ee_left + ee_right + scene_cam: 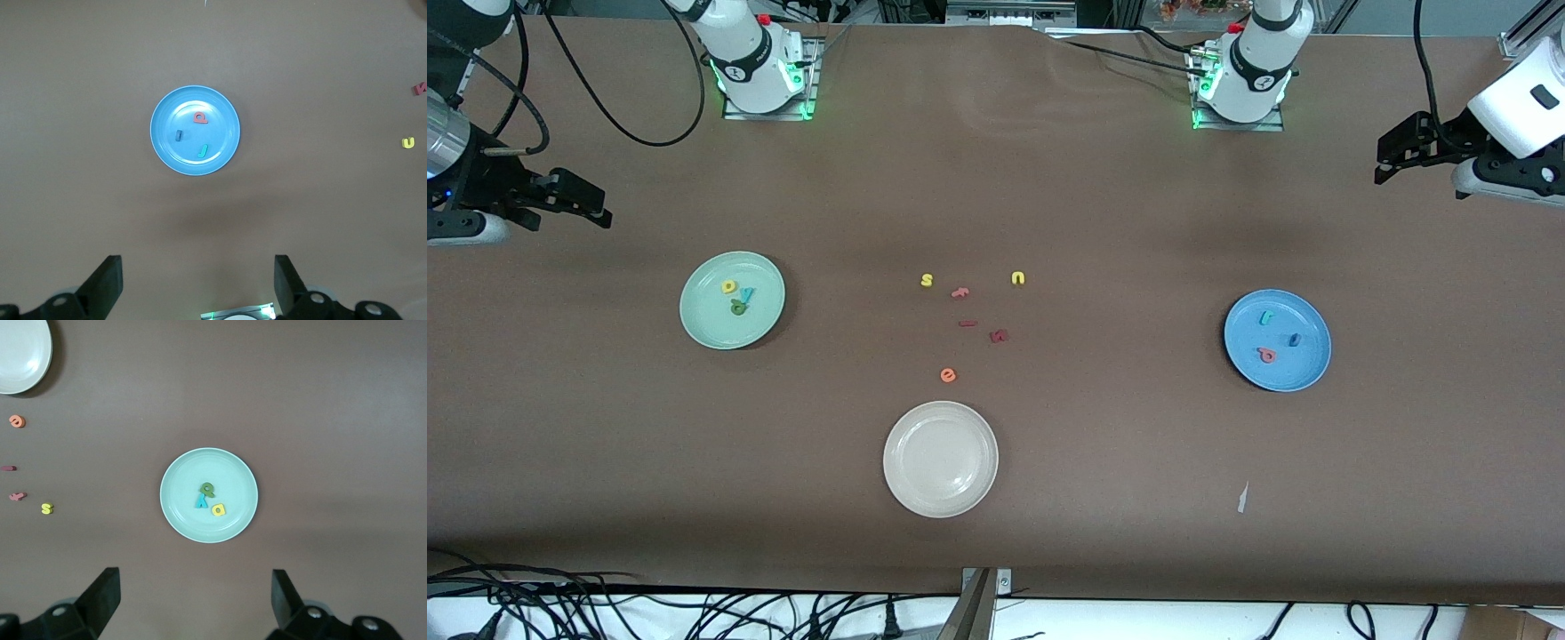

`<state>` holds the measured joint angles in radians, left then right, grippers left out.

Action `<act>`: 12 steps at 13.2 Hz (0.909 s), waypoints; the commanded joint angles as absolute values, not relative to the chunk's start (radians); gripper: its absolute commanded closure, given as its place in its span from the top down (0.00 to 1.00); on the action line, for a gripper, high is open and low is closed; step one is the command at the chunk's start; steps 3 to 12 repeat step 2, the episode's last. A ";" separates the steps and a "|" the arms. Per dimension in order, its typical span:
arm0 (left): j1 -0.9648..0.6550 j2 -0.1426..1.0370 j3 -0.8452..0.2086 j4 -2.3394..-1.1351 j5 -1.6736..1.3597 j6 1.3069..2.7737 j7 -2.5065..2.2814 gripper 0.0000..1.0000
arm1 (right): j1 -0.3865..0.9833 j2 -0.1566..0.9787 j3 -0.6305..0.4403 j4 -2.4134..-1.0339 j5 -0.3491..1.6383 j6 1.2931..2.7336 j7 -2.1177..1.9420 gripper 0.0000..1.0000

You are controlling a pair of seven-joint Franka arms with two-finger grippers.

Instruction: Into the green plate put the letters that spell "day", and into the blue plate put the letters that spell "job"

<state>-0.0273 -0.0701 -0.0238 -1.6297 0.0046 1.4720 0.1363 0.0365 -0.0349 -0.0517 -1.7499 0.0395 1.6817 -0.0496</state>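
- The sorting looked finished. The green plate (732, 300) held the letters that spell "day" (738, 296): a yellow rounded piece, a teal "y" and an olive-green piece, bunched together and touching or nearly so.
- The blue plate (1277, 340) held the letters that spell "job" (1278, 338): a coral-orange "b", a small blue piece and a teal hooked "j", lying apart from one another.
- The right pincer (591, 206) hung up in the air over bare desk (1103, 498) at the right arm's end. Its jaws stood wide apart with nothing between them, and the green plate lay below and ahead of it, centred in its wrist view.
- The left pincer (1385, 158) hung likewise over the left arm's end of the desk, jaws wide and empty, with the blue plate below and ahead of it.
- Both arms appeared to be waiting, drawn well clear of the plates.
- The leftover pieces lay between the two pincers, on the middle of the desk: a yellow "s" (927, 280), a yellow "u" (1018, 278), an orange "e" (948, 375) and some reddish letters (980, 318). A cream-white plate (940, 459) sat just near them with nothing in it.
- In my judgement no further pick was called for; the next move needed only a check that all six letters sat inside the rims, then a hold at rest.
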 commanded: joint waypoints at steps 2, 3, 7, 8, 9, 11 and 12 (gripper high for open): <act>-0.025 -0.057 -0.028 -1.595 0.023 1.453 0.129 1.00 | 0.035 -0.032 -0.048 -1.732 0.040 1.678 -0.051 1.00; -0.025 -0.057 -0.028 -1.595 0.023 1.453 0.129 1.00 | 0.035 -0.032 -0.048 -1.732 0.040 1.678 -0.051 1.00; -0.025 -0.057 -0.028 -1.595 0.023 1.453 0.129 1.00 | 0.035 -0.032 -0.048 -1.732 0.040 1.678 -0.051 1.00; -0.025 -0.057 -0.028 -1.595 0.023 1.453 0.129 1.00 | 0.035 -0.032 -0.048 -1.732 0.040 1.678 -0.051 1.00; -0.025 -0.057 -0.028 -1.595 0.023 1.453 0.129 1.00 | 0.035 -0.032 -0.048 -1.732 0.040 1.678 -0.051 1.00; -0.025 -0.057 -0.028 -1.595 0.023 1.453 0.129 1.00 | 0.035 -0.032 -0.048 -1.732 0.040 1.678 -0.051 1.00; -0.025 -0.057 -0.028 -1.595 0.023 1.453 0.129 1.00 | 0.035 -0.032 -0.048 -1.732 0.040 1.678 -0.051 1.00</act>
